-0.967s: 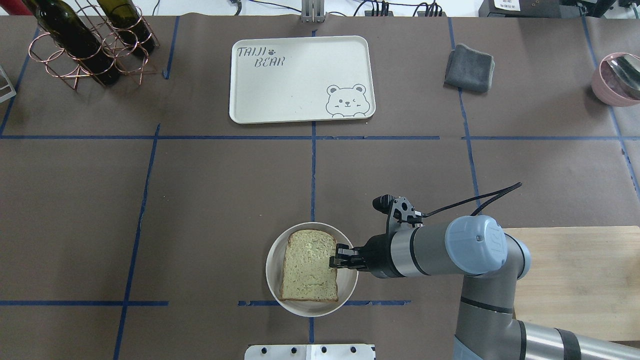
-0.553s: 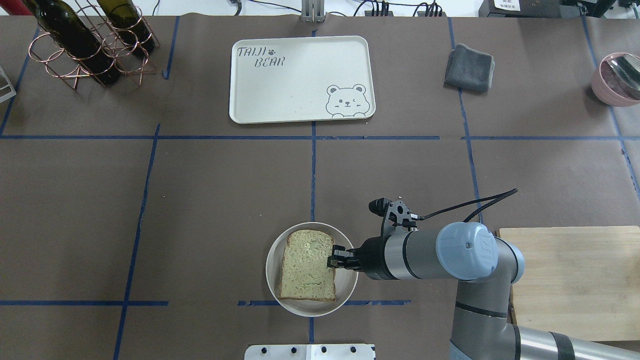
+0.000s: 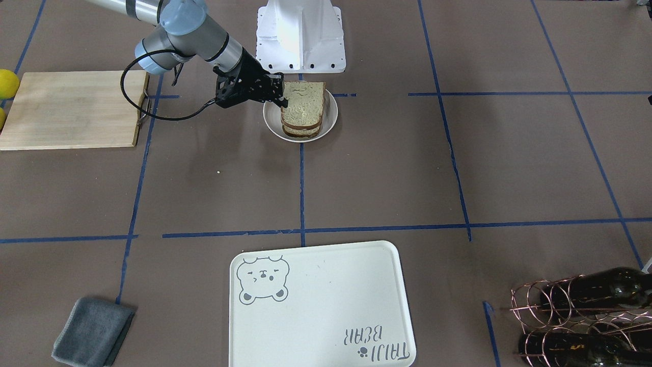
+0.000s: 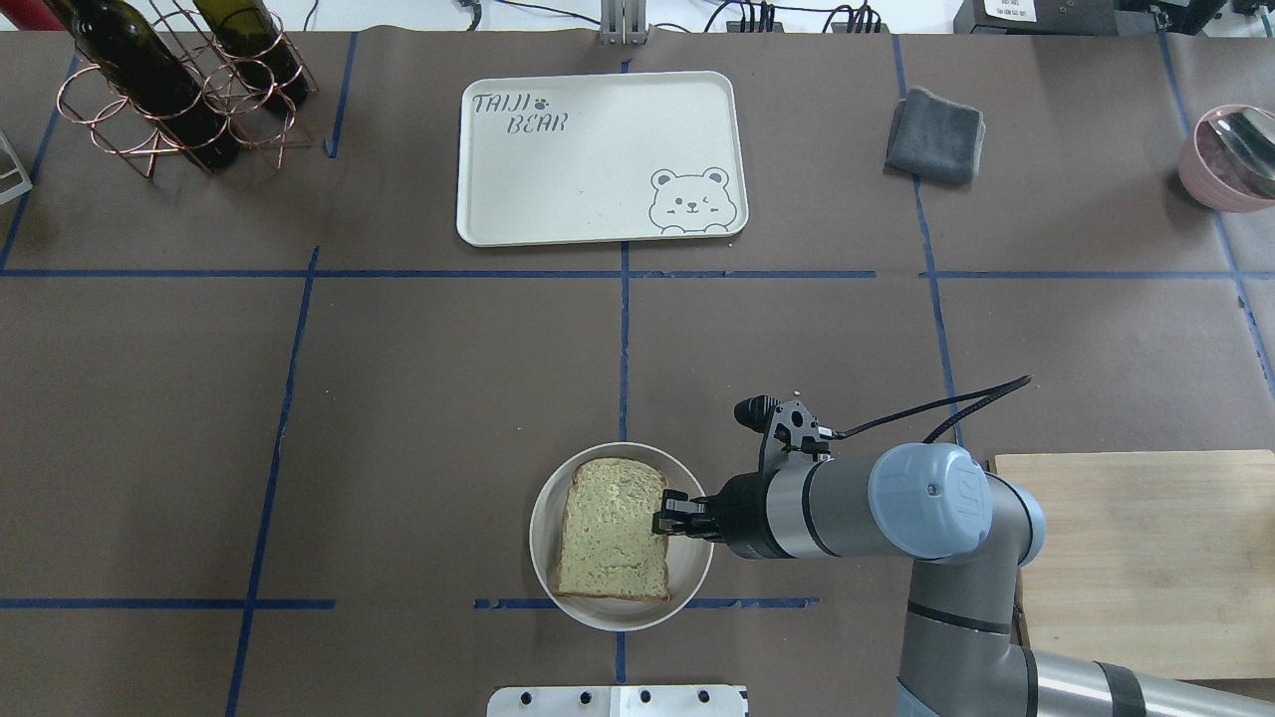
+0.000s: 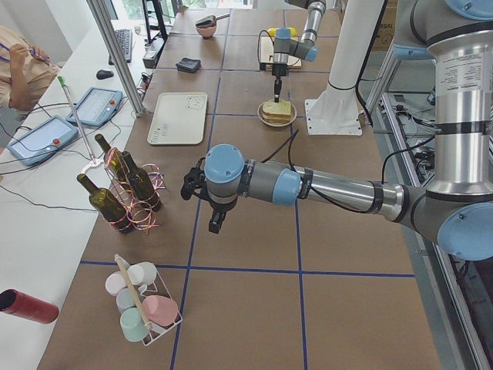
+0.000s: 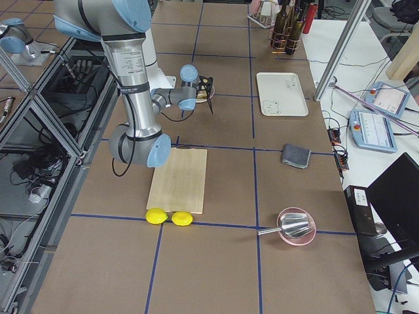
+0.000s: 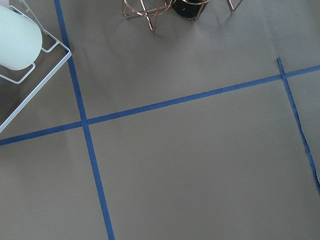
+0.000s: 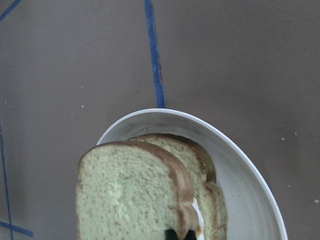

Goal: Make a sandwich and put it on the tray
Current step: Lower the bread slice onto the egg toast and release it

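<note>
The sandwich point(image 4: 610, 528) sits on the small round white dish point(image 4: 539, 518) near the robot's base. It also shows in the front view point(image 3: 303, 109) and in the right wrist view point(image 8: 130, 195). A bit of white and orange egg point(image 8: 198, 220) peeks out between the slices. My right gripper point(image 4: 661, 523) is shut on the right edge of the top slice, which sits slightly raised on that side. The cream tray point(image 4: 588, 169) with the bear drawing lies empty at the far middle of the table. My left gripper point(image 5: 214, 226) hangs over bare table far to the left; I cannot tell whether it is open or shut.
A wooden cutting board point(image 4: 1146, 558) lies right of the right arm, with two lemons point(image 6: 167, 217) at its end. A grey cloth point(image 4: 936, 134) and a pink bowl point(image 4: 1230, 159) are at the far right. A copper rack with wine bottles point(image 4: 179, 90) stands far left.
My right gripper has hardly moved, and neither has the top slice. It has stayed almost still in the last half second.
</note>
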